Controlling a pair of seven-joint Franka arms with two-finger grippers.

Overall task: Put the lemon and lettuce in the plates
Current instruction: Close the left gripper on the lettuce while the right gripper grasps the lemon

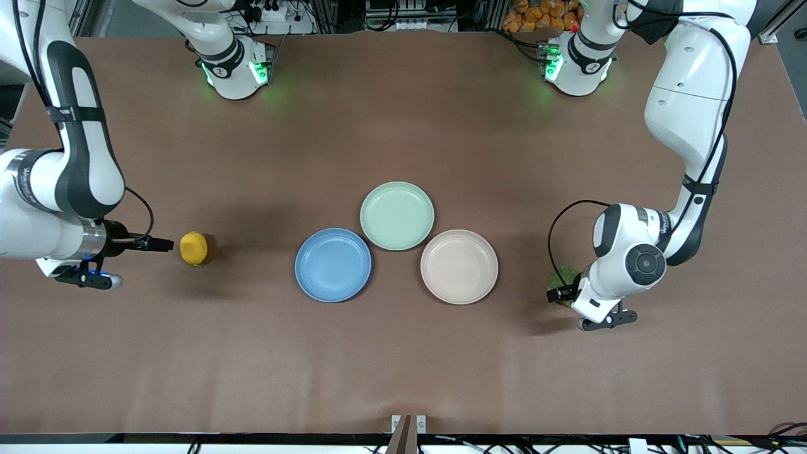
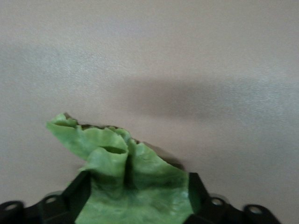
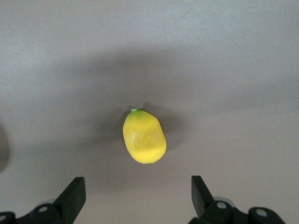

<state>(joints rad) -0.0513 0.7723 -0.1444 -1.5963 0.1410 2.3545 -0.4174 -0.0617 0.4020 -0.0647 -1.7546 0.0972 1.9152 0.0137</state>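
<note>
Lemon: we see it lying on the bare table toward the right arm's end, about midway between the table's robot-side edge and its camera-side edge, well apart from the plates. In the right wrist view the lemon shows a small green tip and lies clear of both fingers.
Right gripper: we read the jaws as spread wide, the lemon ahead of the gap, nothing between the fingers. In the front view the right gripper is just beside the lemon, on the side of the right arm's table edge, not touching it.
Lettuce: we see a crumpled light green leaf filling the gap between the left gripper's fingers, its free end lying on the table.
Left gripper: both fingers are closing on the leaf from either side but are still wide open, so we call it not yet holding the lettuce. In the front view the left gripper is low over the lettuce, toward the left arm's end of the table; most of the leaf is hidden by the wrist.
Blue plate: mid-table, holds nothing.
Beige plate: beside the blue plate toward the left arm's end, holds nothing; the lettuce lies near its rim but off it.
Mint-green plate: farther from the front camera than the other two, sitting between them with rims close, holds nothing.
Table: brown covering.
</note>
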